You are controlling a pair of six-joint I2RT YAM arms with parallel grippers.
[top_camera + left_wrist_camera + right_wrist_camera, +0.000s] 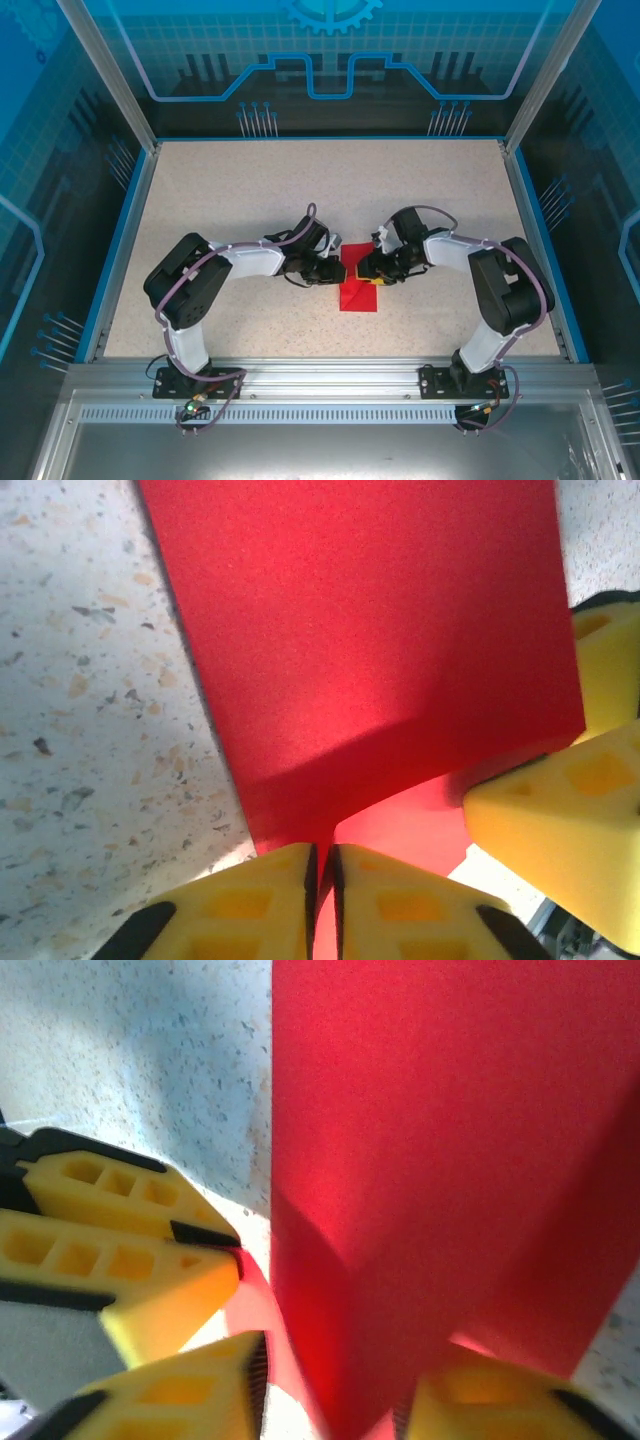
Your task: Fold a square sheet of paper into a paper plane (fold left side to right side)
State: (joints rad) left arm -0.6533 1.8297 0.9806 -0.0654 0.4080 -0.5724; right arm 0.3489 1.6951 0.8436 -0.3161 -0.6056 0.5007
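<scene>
Square sheet of paper (358,293) lay mid-frame on the tabletop (250,190), long axis running up-down, both arms equally near: left fingers (250,900) slightly open around its left side, right fingers (180,1400) spread apart around its right side.

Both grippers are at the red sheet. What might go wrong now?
The left gripper might pinch only the edge of the square sheet of paper; pulling might tear it or slip off.
The sheet bows, so the crease may land crooked.
The right gripper sits close by; fingers might collide.
</scene>
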